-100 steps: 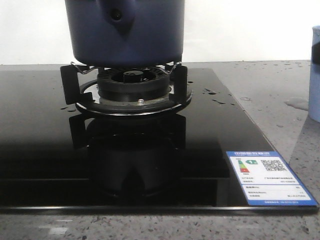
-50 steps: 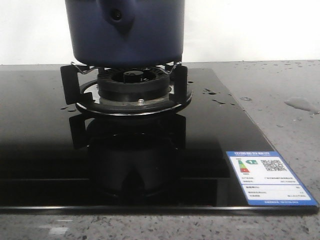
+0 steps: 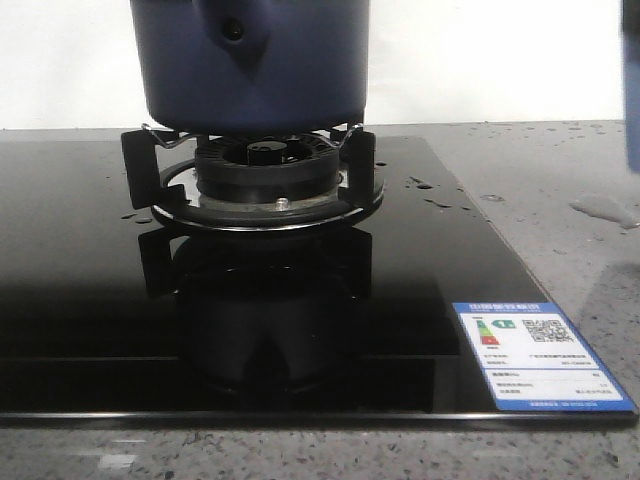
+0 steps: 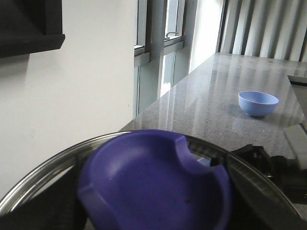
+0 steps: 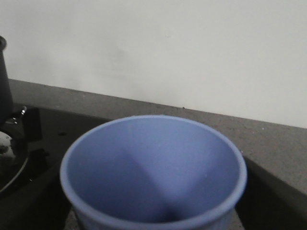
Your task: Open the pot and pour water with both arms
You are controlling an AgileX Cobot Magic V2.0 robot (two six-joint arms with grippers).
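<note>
The dark navy pot (image 3: 250,70) stands on the gas burner (image 3: 265,170), its pointed handle mount (image 3: 233,35) facing me and its top out of the front view. In the left wrist view the lid's purple-blue knob (image 4: 153,187) and its metal-rimmed glass (image 4: 43,167) fill the place of my left fingers, which are hidden. It looks gripped by the knob. In the right wrist view the light-blue cup (image 5: 153,177) sits at my right jaws with its mouth toward the camera, and it hides the fingers. A blurred blue sliver (image 3: 634,90) shows at the front view's right edge.
The black glass cooktop (image 3: 80,250) carries a blue-and-white label (image 3: 535,355) at its front right corner. Water drops and a puddle (image 3: 600,210) lie on the grey counter to the right. A light-blue bowl (image 4: 258,103) stands farther along the counter near windows.
The cup stood on the counter at the front view's right edge a second ago, then left that spot. Now only a blurred blue sliver shows higher at that edge. The pot has not moved.
</note>
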